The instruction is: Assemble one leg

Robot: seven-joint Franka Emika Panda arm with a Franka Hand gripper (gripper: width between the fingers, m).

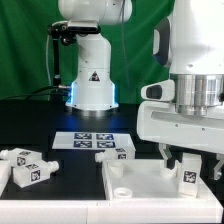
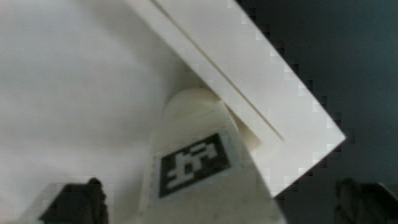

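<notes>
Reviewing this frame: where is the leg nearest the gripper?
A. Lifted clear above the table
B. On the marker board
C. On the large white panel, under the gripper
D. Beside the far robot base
C: the leg sits on the rimmed panel directly below the gripper, and the wrist view shows it against the panel's rim.

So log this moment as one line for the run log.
tool: over panel, open | leg: upright at panel corner, under tool | spare legs: lying off panel | marker board: untouched
</notes>
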